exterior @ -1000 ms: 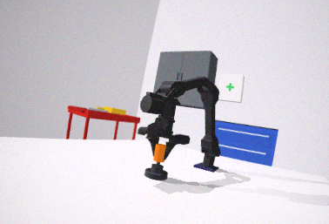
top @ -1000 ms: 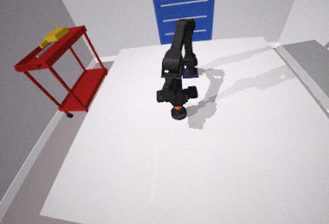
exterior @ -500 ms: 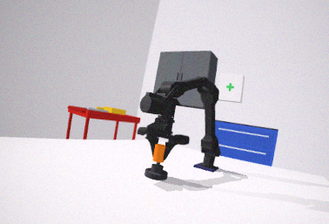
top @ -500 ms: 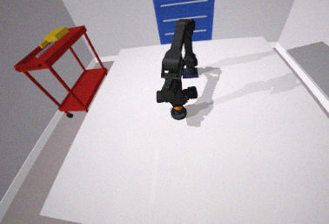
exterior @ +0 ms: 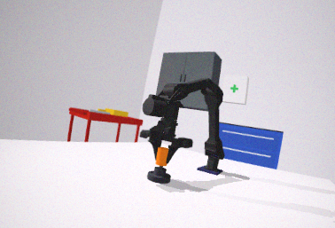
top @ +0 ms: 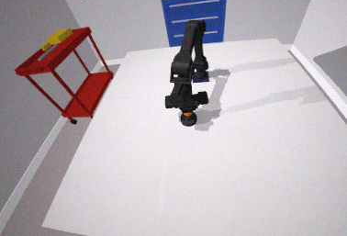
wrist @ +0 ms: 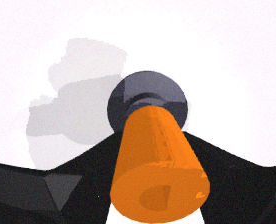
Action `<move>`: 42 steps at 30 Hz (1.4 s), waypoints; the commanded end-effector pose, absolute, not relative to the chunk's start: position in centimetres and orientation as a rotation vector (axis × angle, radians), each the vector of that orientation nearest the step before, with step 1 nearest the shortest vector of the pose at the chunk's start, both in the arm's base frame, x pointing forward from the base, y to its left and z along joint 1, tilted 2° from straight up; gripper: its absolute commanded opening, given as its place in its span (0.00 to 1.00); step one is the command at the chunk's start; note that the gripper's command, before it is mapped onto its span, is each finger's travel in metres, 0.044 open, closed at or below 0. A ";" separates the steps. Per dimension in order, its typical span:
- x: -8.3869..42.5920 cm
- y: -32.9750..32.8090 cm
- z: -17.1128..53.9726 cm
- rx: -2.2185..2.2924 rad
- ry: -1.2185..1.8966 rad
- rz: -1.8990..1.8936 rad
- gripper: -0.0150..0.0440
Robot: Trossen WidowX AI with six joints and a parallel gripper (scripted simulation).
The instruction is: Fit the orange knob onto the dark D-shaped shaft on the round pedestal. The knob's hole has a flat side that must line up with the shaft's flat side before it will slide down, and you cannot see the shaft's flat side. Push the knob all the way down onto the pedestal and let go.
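The orange knob is upright between the fingers of my gripper, which is shut on it. The dark round pedestal stands on the table, directly below the knob. In the exterior view the knob's lower end is at the top of the pedestal's raised middle, well above its wide base. The shaft is hidden by the knob. Whether the shaft's tip is inside the hole, and how the flat sides line up, cannot be seen.
The white table carries the arm's base behind the pedestal. A red cart stands off the table at the left. A blue drawer cabinet stands behind the arm.
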State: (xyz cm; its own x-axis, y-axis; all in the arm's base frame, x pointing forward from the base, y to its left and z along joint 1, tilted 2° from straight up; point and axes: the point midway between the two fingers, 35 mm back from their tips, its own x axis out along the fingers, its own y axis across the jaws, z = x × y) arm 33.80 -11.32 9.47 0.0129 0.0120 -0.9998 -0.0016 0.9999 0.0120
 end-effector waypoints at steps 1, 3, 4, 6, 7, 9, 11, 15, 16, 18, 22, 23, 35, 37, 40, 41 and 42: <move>33.9 -11.3 9.4 0.007 1.555 0.009 0.25; 33.9 -11.3 9.4 0.007 1.555 0.009 0.25; 33.9 -11.3 9.4 0.007 1.555 0.009 0.25; 33.9 -11.3 9.4 -0.003 1.555 0.019 0.25; 33.9 -11.3 9.4 -0.014 1.555 0.030 0.25; 33.9 -11.2 9.4 -0.021 1.555 0.038 0.25; 33.9 -11.2 9.4 -0.012 1.555 0.029 0.25; 33.9 -11.2 9.1 0.006 1.555 0.011 0.25; 33.9 -11.1 9.0 0.014 1.555 0.003 0.25; 33.8 -11.1 8.8 0.027 1.555 -0.010 0.25; 33.8 -11.1 8.5 0.049 1.555 -0.031 0.25; 33.8 -11.1 8.4 0.054 1.555 -0.037 0.25; 33.8 -11.3 8.0 0.036 1.557 -0.026 0.25; 33.8 -11.3 8.0 0.036 1.557 -0.026 0.25; 33.8 -11.3 8.0 0.036 1.557 -0.026 0.30; 33.8 -11.3 8.0 0.036 1.557 -0.026 0.34; 33.8 -11.3 8.0 0.036 1.557 -0.026 0.39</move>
State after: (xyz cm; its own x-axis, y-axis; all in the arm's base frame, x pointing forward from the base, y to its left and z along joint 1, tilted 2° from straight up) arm 33.81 -11.25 8.01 0.0134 0.0055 -0.9999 0.0356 0.9993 0.0060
